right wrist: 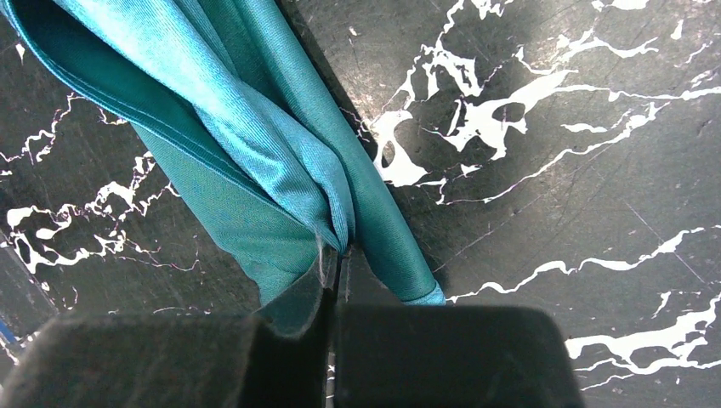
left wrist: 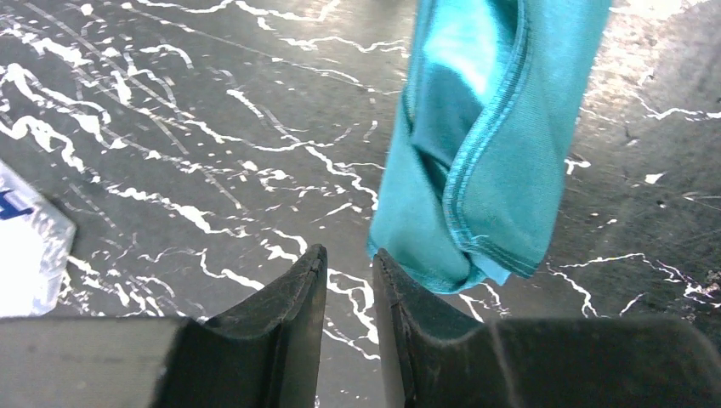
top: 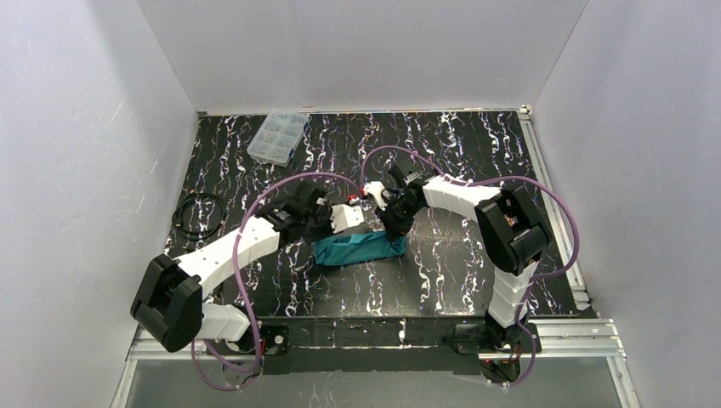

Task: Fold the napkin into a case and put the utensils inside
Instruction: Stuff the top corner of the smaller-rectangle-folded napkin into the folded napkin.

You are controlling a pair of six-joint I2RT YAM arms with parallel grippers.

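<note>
While the right tool (right wrist: 338, 263) clenches the 3 o'clock end of the napkin (top: 359, 249) at mid surface (top: 459, 280), the left tool (left wrist: 350, 272) hangs parted and empty by its 9 o'clock end. Folding is in hand, I think; next, left must grip there.

No text can be read; a blue mark (left wrist: 12, 206) on a white surface (left wrist: 30, 255) is illegible.

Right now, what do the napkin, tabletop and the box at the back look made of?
Napkin: woven cloth, teal, faint sheen; fine ribbed weave, soft folds and a stitched hem show.
Tabletop: hard, slightly glossy, black with white marble-like veins; real stone or printed laminate, cannot tell.
Box: likely clear plastic; compartments show through it.
</note>
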